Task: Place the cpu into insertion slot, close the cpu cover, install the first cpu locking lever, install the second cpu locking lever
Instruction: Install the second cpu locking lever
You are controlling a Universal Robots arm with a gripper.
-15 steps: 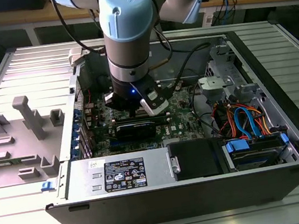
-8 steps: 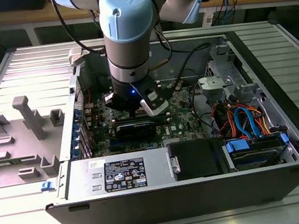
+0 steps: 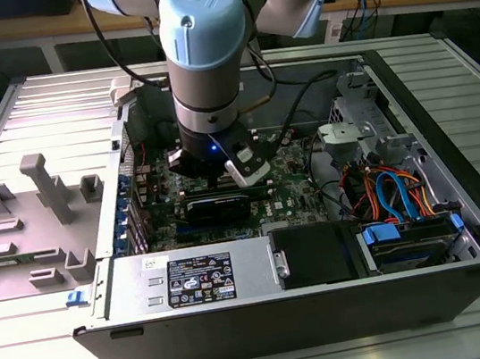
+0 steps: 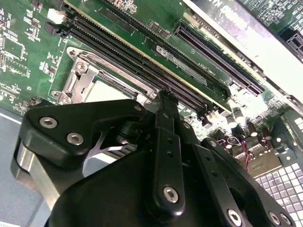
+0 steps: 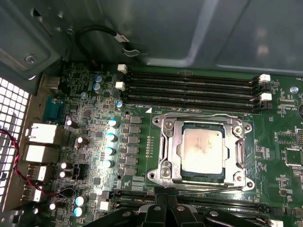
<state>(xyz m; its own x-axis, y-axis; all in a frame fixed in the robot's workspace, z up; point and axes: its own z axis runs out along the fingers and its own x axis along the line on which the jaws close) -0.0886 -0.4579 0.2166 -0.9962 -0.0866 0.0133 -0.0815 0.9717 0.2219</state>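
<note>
- black gripper (image 4: 163, 94) linkages sit closest in the second wrist view, just beside the insertion slot (image 5: 202, 151); its jaws are pressed together.
- cpu (image 5: 202, 150) already lies in the slot, silver top showing through the window of the cpu cover (image 5: 239, 153), which looks folded down over it.
- lever state is unclear; i judge the locking steps unfinished.
- white label on the power supply (image 3: 199, 281) carries print too small to read.

You see the cpu (image 5: 202, 151) lying in the insertion slot (image 5: 166, 166), with the cpu cover (image 5: 203, 124) down around it. The socket sits on the motherboard (image 5: 279, 156) between two banks of memory slots (image 5: 189, 87). The gripper (image 5: 166, 208) hangs just beside the socket.
</note>
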